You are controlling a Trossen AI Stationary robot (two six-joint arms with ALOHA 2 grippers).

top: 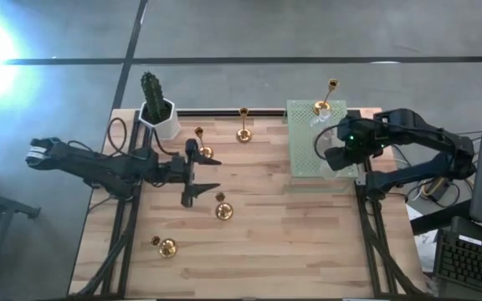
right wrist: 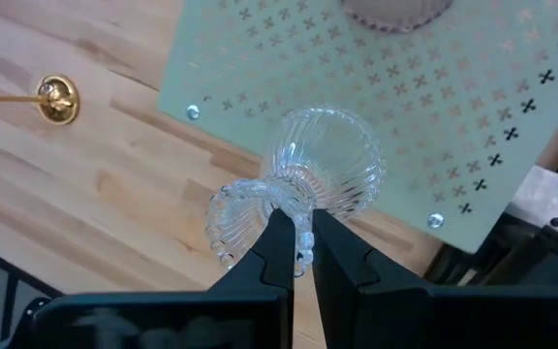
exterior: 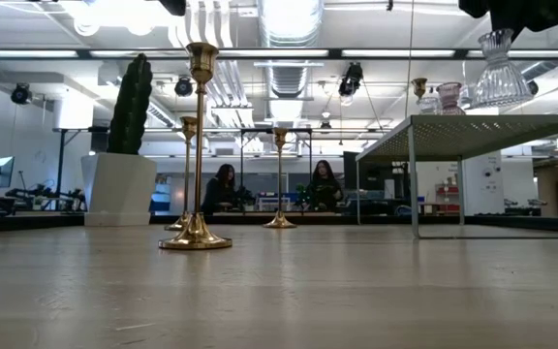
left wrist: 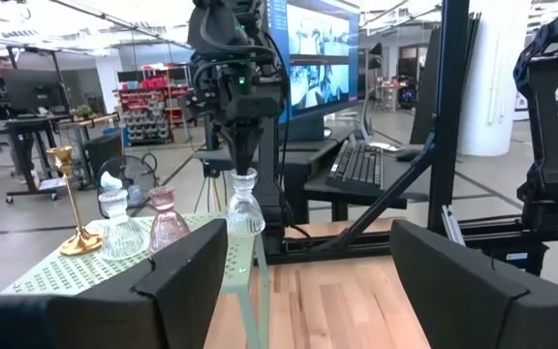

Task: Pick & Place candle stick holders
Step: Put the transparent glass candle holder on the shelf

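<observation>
My right gripper (right wrist: 296,242) is shut on a clear ribbed glass candle holder (right wrist: 308,174) over the near corner of the raised green perforated mat (top: 304,142). On the mat stand a gold holder (left wrist: 74,208), a clear glass one (left wrist: 119,228) and a pinkish one (left wrist: 168,223). On the wood stand gold holders, at the far side (top: 243,125), by the left arm (top: 202,149), in the middle (top: 222,207) and near the front left (top: 166,245). My left gripper (top: 201,176) is open and empty over the table's left half. My right gripper pinches the beaded rim (right wrist: 304,248) of the glass holder's top cup between its two fingers; one finger seems inside the cup, one outside. The fingers point down from above. The holder hangs upright, its flared base (exterior: 500,87) a little above the mat.
A white pot with a green cactus (top: 156,107) stands at the far left corner. The mat is a raised platform on thin legs (exterior: 413,179) at the table's far right. People sit in the room beyond the far edge (exterior: 223,184). Bare wood lies along the near edge.
</observation>
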